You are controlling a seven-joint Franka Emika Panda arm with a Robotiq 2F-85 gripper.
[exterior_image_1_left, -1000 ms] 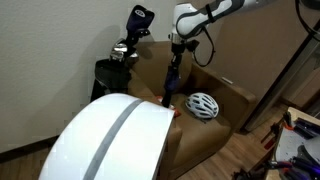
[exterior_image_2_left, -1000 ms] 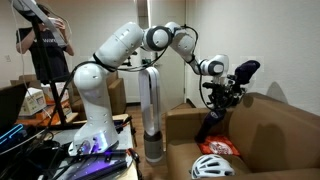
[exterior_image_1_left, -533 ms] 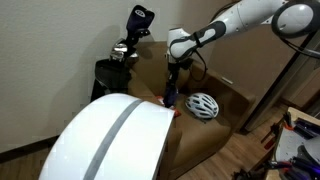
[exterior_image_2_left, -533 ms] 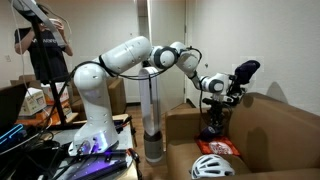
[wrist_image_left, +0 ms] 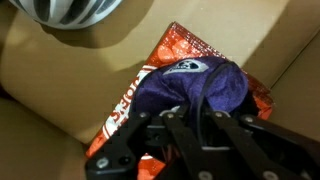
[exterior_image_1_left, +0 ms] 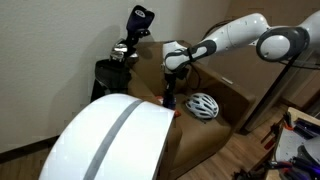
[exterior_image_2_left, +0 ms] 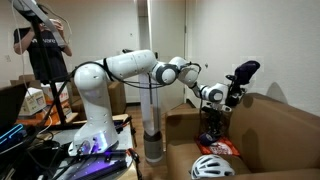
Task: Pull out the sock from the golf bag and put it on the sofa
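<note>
Gripper (exterior_image_1_left: pixel 170 72) has dropped lower; sock (wrist_image_left: pixel 195 85), out of the golf bag (exterior_image_1_left: pixel 108 72), bunches on the sofa (exterior_image_1_left: pixel 232 100), apparently still pinched; release remains.

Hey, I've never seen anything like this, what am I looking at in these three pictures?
A white jointed robot arm reaches over a tan-brown leather-like armchair. Two pictures come from cameras standing in the room; the third comes from a camera on the arm's wrist, looking down past its gripper. The gripper seems shut on a limp dark navy fabric sock, whose lower end bunches on an orange-red packet on the seat. A white bicycle helmet lies nearby. An upright black golf bag stands by the chair.
</note>
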